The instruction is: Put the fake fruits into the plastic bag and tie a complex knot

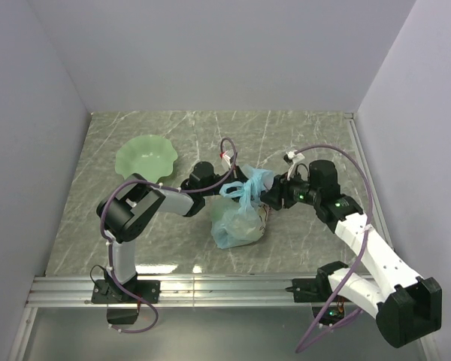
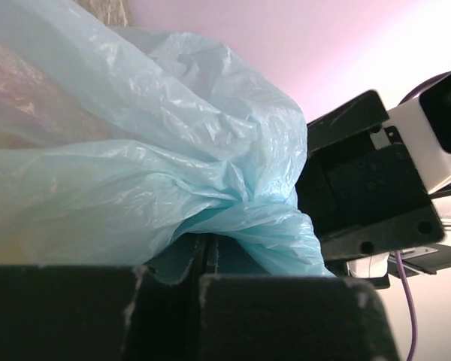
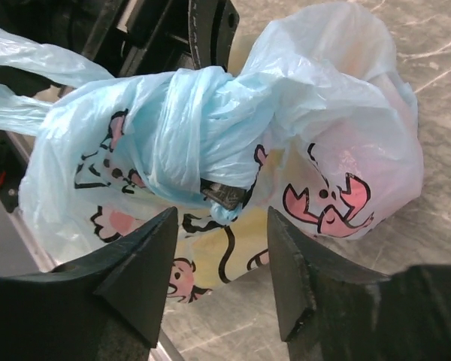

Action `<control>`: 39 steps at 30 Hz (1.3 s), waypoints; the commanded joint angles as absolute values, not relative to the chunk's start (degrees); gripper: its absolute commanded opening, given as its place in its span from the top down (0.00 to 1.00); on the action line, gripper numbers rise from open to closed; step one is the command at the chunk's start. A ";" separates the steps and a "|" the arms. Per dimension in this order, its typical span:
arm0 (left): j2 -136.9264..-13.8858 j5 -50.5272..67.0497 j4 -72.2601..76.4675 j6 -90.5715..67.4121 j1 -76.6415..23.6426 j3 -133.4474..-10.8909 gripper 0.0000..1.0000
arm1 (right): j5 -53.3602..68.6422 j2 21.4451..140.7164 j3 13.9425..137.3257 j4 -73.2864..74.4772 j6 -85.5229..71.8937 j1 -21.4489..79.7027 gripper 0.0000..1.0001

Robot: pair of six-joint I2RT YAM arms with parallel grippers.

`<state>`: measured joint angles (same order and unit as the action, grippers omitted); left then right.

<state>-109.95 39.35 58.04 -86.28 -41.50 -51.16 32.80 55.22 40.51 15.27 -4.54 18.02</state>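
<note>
On the marbled table (image 1: 301,135), the crinkly blue bag (image 1: 237,223) bulges, neck twisted.

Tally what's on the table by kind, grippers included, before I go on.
plastic bag: 1, looped around the left gripper
green dish: 1
grippers: 2, left gripper pinching bag film, right gripper open
fruits outside the bag: 0 in view; any inside cannot be counted
Total: 4
</note>
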 commanded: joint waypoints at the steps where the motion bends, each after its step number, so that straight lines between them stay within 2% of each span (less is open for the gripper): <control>1: -108.28 39.29 62.22 -87.62 -41.66 -52.56 1.00 | 30.41 54.93 39.73 12.22 -2.99 18.98 0.46; 4: -108.28 39.20 62.31 -87.63 -41.66 -52.38 1.00 | 29.97 55.90 39.90 11.69 -3.60 19.16 0.49; 20: -108.46 38.41 64.77 -89.73 -41.66 -51.33 1.00 | 26.19 58.28 37.18 5.37 -7.73 21.18 0.51; 21: -108.63 38.41 65.30 -90.08 -41.75 -51.15 1.00 | 26.02 58.01 37.00 5.10 -7.56 21.18 0.53; 23: -108.72 38.50 65.39 -90.35 -41.66 -51.33 1.00 | 25.40 57.48 36.39 4.22 -7.38 21.18 0.65; 24: -108.72 38.58 65.56 -90.44 -41.75 -51.15 1.00 | 25.23 57.31 36.47 4.22 -6.95 21.18 0.79; 27: -108.28 38.76 65.39 -90.27 -41.66 -50.98 1.00 | 24.87 56.78 36.56 4.39 -6.07 21.18 1.00; 35: -107.31 38.23 63.99 -88.42 -40.96 -49.83 0.99 | 27.24 53.79 36.21 6.41 -3.61 20.92 1.00; 36: -107.23 38.49 63.20 -88.07 -40.87 -49.92 0.97 | 27.33 53.35 35.95 6.15 -3.43 20.66 1.00; 37: -107.23 38.84 62.85 -87.89 -40.70 -50.18 0.87 | 27.60 52.04 35.51 5.89 -3.34 20.48 1.00; 39: -107.14 39.11 62.32 -87.63 -40.43 -50.27 0.77 | 27.86 51.16 34.81 5.71 -2.55 20.39 1.00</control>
